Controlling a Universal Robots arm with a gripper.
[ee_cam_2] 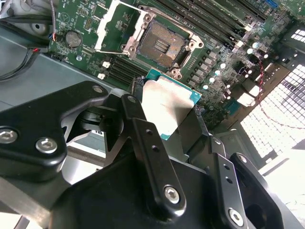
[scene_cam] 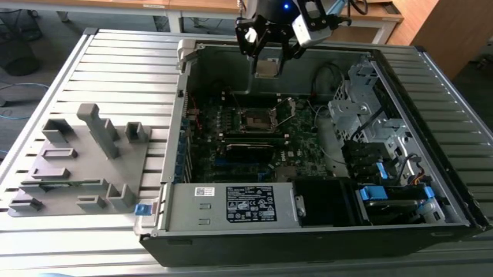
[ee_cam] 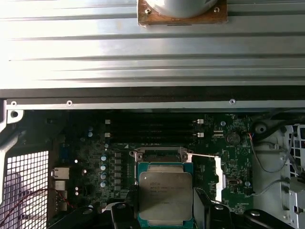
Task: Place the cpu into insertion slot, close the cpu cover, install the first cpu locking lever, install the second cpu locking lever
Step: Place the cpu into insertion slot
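My gripper (scene_cam: 268,57) hangs over the far part of the open computer case, shut on the cpu (scene_cam: 267,68), a small square chip with a dull silver top. In both wrist views the black fingers (ee_cam_2: 143,138) press the cpu (ee_cam_2: 169,107) from two opposite edges, and it hangs level above the motherboard. The insertion slot (ee_cam_2: 162,45) lies open below it, dark with a silvery rim, nothing in it. The cpu cover (ee_cam_2: 112,26), a thin silver frame, stands swung up beside the slot. In the first wrist view the cpu (ee_cam: 165,193) hides most of the slot (ee_cam: 162,155).
Long black memory slots (ee_cam: 152,129) run beside the socket. A labelled power supply box (scene_cam: 231,205) fills the case's near side, and a metal drive cage (scene_cam: 362,109) sits at the exterior view's right. A grey fixture with blocks (scene_cam: 77,156) rests on the slatted table (scene_cam: 115,63).
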